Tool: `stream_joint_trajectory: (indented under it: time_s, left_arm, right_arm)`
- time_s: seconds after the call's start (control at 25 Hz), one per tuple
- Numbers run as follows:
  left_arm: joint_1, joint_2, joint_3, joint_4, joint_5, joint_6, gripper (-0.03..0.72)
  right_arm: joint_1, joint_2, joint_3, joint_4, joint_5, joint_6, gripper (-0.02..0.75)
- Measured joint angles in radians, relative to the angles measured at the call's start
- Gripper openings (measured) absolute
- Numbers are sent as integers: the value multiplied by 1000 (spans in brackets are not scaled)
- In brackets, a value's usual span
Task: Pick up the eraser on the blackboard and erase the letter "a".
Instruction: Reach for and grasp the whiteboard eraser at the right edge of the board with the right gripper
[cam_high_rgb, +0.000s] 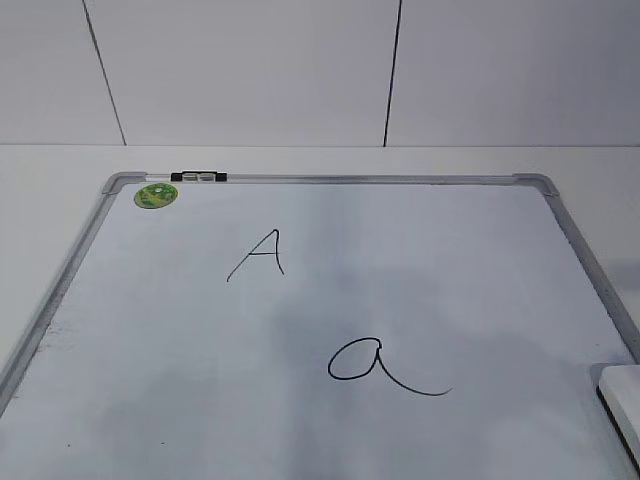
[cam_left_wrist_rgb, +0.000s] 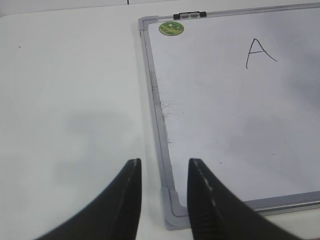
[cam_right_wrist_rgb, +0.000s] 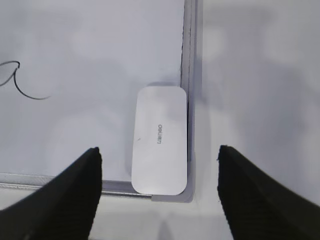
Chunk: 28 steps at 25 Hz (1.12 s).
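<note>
The blackboard (cam_high_rgb: 420, 270) is a white board with a silver frame and a green sticker (cam_high_rgb: 156, 195). The cursive letter "a" (cam_high_rgb: 370, 362) is at its lower middle; its tail shows in the right wrist view (cam_right_wrist_rgb: 22, 87). The white eraser (cam_right_wrist_rgb: 159, 141) lies in the board's near right corner against the frame, partly seen in the exterior view (cam_high_rgb: 622, 400). My right gripper (cam_right_wrist_rgb: 159, 152) is open wide, above and straddling the eraser, not touching it. My left gripper (cam_left_wrist_rgb: 164, 165) is open and empty over the board's near left corner (cam_left_wrist_rgb: 175, 207).
A capital "A" (cam_high_rgb: 258, 255) is drawn on the upper left of the board, also in the left wrist view (cam_left_wrist_rgb: 259, 52). A black and silver clip (cam_high_rgb: 198, 177) sits on the far frame. White table (cam_left_wrist_rgb: 70, 100) surrounds the board.
</note>
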Motion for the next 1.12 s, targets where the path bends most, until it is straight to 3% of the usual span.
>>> stream_joint_trajectory:
  time_s: [0.44,1.12]
  left_arm:
    - [0,0,0,0,0,0,235]
    - [0,0,0,0,0,0,235]
  right_arm:
    - [0,304,0,4,46,0,574]
    - [0,531,-1,41,-16,0,574]
